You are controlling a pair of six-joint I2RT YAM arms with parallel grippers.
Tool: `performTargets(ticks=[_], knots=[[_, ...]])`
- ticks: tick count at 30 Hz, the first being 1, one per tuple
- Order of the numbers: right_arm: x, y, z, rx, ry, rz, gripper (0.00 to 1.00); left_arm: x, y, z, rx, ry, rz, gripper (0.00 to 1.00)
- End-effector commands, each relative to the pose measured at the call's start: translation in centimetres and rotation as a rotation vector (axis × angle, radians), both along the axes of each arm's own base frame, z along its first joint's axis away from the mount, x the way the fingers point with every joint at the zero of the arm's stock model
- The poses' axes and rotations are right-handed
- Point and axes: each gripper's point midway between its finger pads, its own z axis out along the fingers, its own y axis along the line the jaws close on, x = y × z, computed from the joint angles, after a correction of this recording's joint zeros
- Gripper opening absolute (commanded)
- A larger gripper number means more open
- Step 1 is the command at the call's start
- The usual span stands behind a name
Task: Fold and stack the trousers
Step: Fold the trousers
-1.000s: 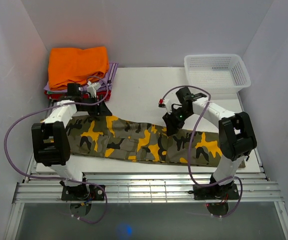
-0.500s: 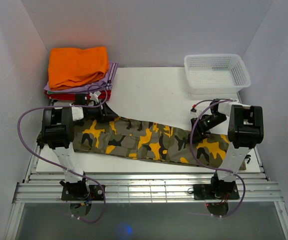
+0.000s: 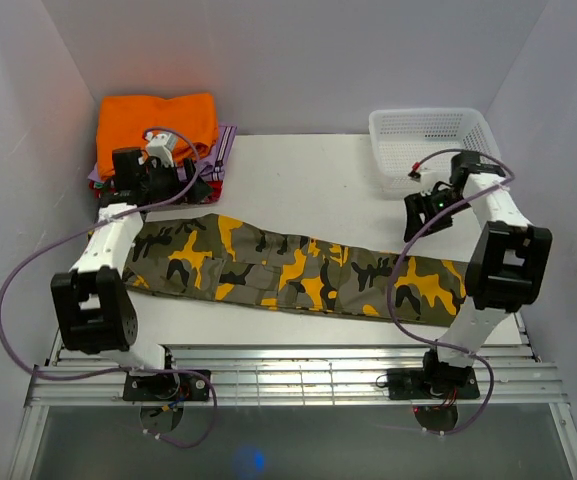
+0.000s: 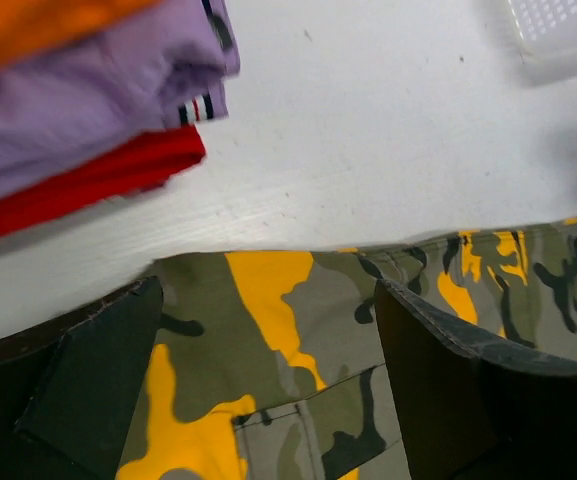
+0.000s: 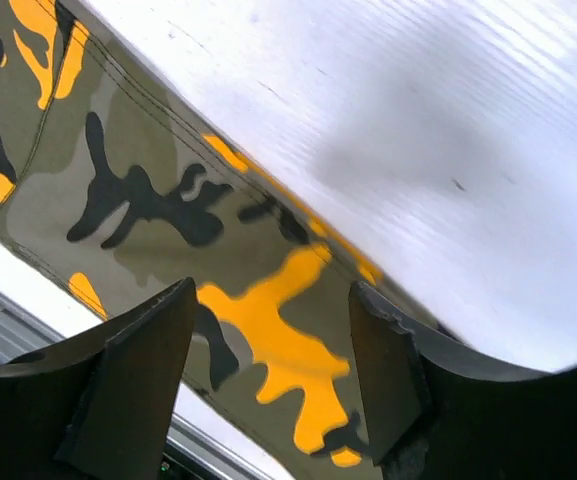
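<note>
Lifted clear of the cloth within the last second: left gripper [image 3: 190, 186] now back by the stack of folded clothes, orange over lilac and red [image 3: 158, 135], right gripper [image 3: 417, 212] up beside the white plastic mesh basket [image 3: 433, 140].

From above: long camouflage-print cloth trousers [image 3: 288, 272] stretched flat at full length across the white table [image 3: 308, 180], wider end at left, folded lengthwise but not yet across. Both elbows raised, forearms reaching to the far corners.

Left wrist: looks down past widely parted fingers [image 4: 88, 390], nothing between them, onto trouser cloth beside the stack.

Right wrist: hovers over the leg end, fingers [image 5: 138, 370] released and empty.

Reads as spreading just finished; next calls for regrasping one end and carrying it over the other.
</note>
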Motion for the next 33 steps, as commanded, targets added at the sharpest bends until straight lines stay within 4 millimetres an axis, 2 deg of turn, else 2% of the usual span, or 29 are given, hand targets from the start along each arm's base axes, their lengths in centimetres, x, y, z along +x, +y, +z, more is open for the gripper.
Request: performTargets(ticks=[1, 2, 4, 5, 6, 7, 8, 9, 13, 16, 18, 21, 23, 28, 33], knots=[[-3.2, -4.0, 3.7, -0.082, -0.035, -0.149, 0.69, -1.7, 4.3, 3.9, 0.22, -0.11, 0.093, 0.98], [-4.3, -5.9, 3.8, -0.089, -0.025, -0.22, 0.69, -2.7, 4.8, 4.6, 0.23, -0.108, 0.1, 0.98], [-6.4, -8.0, 4.2, -0.124, -0.033, -0.29, 0.7, -3.8, 5.8, 4.5, 0.234, -0.083, 0.112, 0.98], [-7.9, -8.7, 3.3, -0.135, -0.002, -0.314, 0.71, -4.7, 6.0, 4.0, 0.236, -0.045, 0.108, 0.98], [-9.0, -10.8, 2.9, -0.175, 0.0, -0.35, 0.71, -5.2, 6.1, 4.1, 0.235, -0.04, 0.107, 0.98], [-9.9, -11.6, 2.8, -0.195, -0.004, -0.364, 0.71, -5.7, 6.0, 4.1, 0.219, -0.033, 0.091, 0.98], [-11.1, -12.1, 1.8, -0.2, 0.026, -0.372, 0.69, -6.3, 5.9, 3.7, 0.215, -0.017, 0.085, 0.98], [-12.0, -13.7, 1.4, -0.225, 0.024, -0.389, 0.67, -6.8, 5.8, 4.2, 0.217, -0.032, 0.086, 0.98], [-14.4, -16.6, -0.1, -0.259, 0.067, -0.433, 0.51, -8.2, 5.5, 4.5, 0.215, -0.045, 0.088, 0.98], [-15.6, -18.4, -1.2, -0.274, 0.098, -0.465, 0.5, -8.9, 6.0, 3.5, 0.232, -0.015, 0.113, 0.98], [-16.2, -19.2, -1.8, -0.273, 0.112, -0.489, 0.5, -9.4, 6.6, 2.0, 0.261, 0.049, 0.128, 0.98], [-16.9, -18.8, -3.1, -0.237, 0.159, -0.49, 0.5, -10.5, 7.7, -0.1, 0.244, 0.148, 0.134, 0.98], [-17.4, -18.1, -3.9, -0.212, 0.184, -0.484, 0.49, -11.1, 9.1, -1.1, 0.208, 0.213, 0.161, 0.98], [-17.9, -16.7, -5.5, -0.139, 0.234, -0.497, 0.49, -11.6, 12.3, -0.5, 0.159, 0.213, 0.22, 0.98], [-17.9, -15.8, -6.3, -0.086, 0.255, -0.509, 0.42, -11.7, 13.2, 0.0, 0.176, 0.2, 0.234, 0.98]])
